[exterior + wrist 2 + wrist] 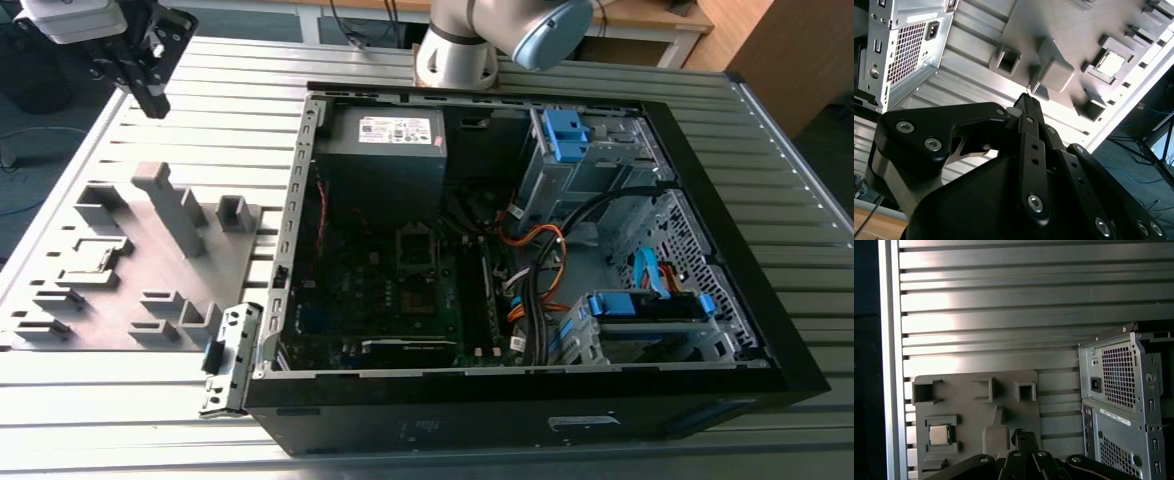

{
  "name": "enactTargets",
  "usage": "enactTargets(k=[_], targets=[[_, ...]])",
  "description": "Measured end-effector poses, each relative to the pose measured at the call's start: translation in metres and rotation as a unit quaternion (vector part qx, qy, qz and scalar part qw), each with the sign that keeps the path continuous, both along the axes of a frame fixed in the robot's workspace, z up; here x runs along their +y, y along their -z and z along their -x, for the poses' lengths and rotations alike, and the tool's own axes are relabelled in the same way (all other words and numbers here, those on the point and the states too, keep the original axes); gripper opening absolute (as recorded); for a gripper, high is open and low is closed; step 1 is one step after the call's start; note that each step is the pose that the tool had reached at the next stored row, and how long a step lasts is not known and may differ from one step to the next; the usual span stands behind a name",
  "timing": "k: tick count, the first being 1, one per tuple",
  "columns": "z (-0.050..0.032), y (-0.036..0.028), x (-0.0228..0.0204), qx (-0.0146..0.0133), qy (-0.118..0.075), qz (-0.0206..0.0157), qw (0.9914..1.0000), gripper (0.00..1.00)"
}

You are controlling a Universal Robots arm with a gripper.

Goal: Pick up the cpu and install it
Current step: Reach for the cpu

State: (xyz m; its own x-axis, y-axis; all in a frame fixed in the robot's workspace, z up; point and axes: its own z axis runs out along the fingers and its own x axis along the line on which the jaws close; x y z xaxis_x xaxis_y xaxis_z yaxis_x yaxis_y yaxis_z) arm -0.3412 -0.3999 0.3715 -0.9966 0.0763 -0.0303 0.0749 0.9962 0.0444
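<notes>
Ribbed metal worktop (pixel 134 445), grey tray (pixel 966 407) beside open computer case (pixel 534 412). Not yet lifted: cpu (pixel 939 434), lying in tray pocket. Hovering apart, empty: claw (pixel 1024 436), pressed together. Install undone.

Open air over the tray, one tall post close by

The gripper (pixel 158 106) hangs above the grey tray. The chip (pixel 939 434) lies uncovered in the tray (pixel 964 410), beside a tall post (pixel 167 205). The computer case (pixel 534 250) stands well aside.

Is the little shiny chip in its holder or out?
In. The cpu lies flat in its square pocket on the grey tray, apart from the claw.
</notes>
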Motion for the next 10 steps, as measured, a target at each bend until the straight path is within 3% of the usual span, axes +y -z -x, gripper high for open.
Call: enactTargets(k=[10], targets=[[0.0232,0.0052,-0.0002,-0.0001,0.000,0.0005,1.00000,0.11]])
